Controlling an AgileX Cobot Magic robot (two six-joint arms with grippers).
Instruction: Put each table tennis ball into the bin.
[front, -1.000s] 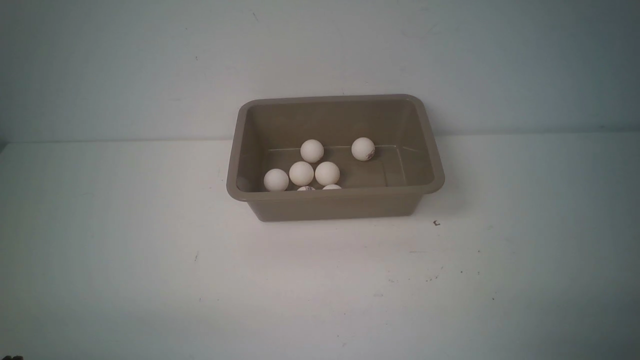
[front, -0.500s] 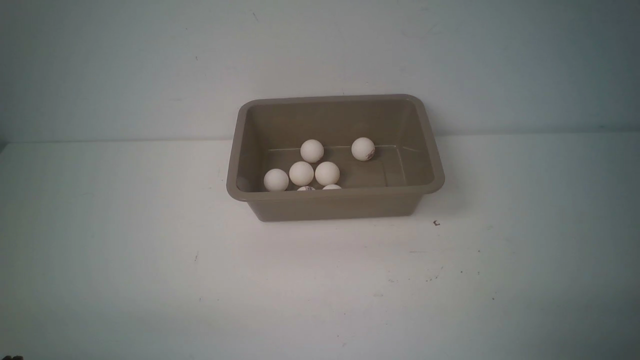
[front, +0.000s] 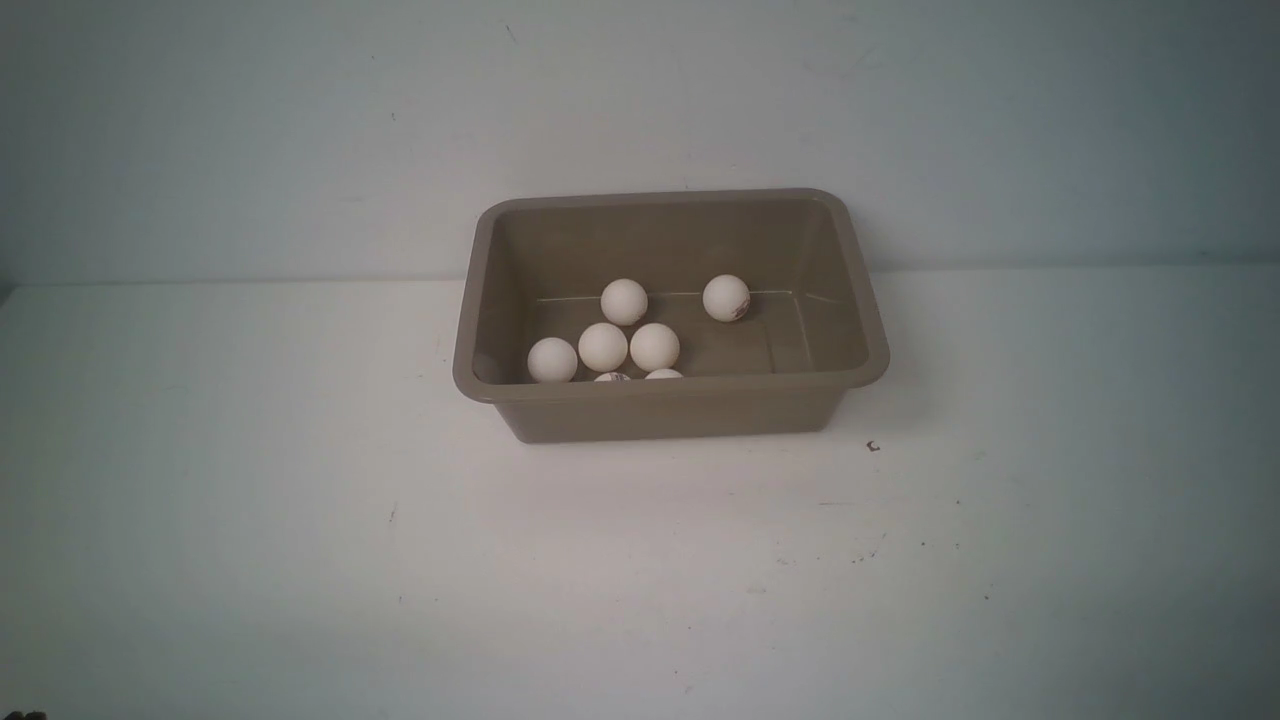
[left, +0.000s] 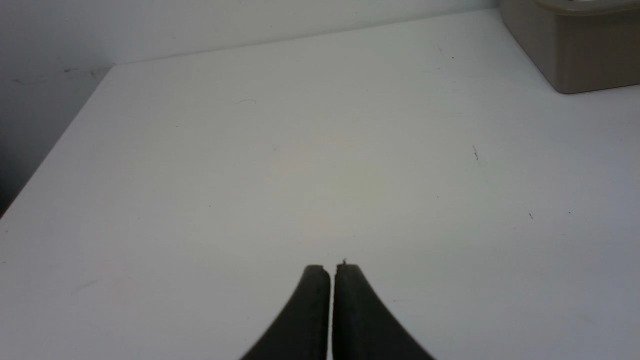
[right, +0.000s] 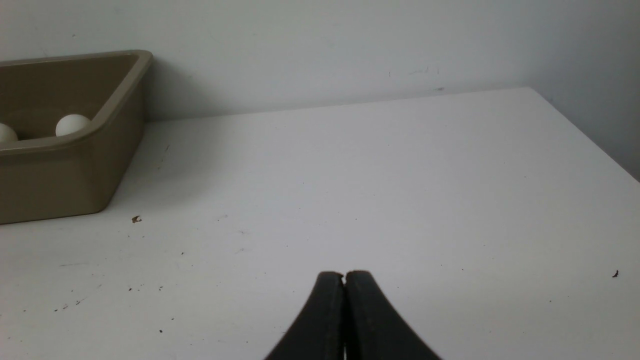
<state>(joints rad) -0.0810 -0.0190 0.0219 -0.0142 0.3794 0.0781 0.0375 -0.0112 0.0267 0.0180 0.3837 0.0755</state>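
The bin (front: 670, 405) is a rectangular tub of smooth taupe-brown plastic with rounded corners, a flared rim and walls that slope inward toward its floor. It sits on a matte white table (front: 300, 560) marked with small dark specks and faint scuffs, against a plain pale wall (front: 250, 130). Inside the bin lie the table tennis balls (front: 603, 347), smooth, round and off-white; the one farthest to the right (front: 726, 298) carries a small dark printed mark.

The left gripper (left: 332, 270) has its two dark, curved, rubbery fingers pressed together with only a hairline between them, holding nothing and hanging above bare table, well apart from the bin. The right gripper (right: 344, 275) is likewise clenched tight on nothing, over bare table to the bin's right.

The front view shows one bin and seven balls: five in full, and two more whose tops just peek above the near rim (front: 612, 377). Six cluster toward the bin's left half, several touching; the marked one sits apart. Each wrist view shows one gripper.
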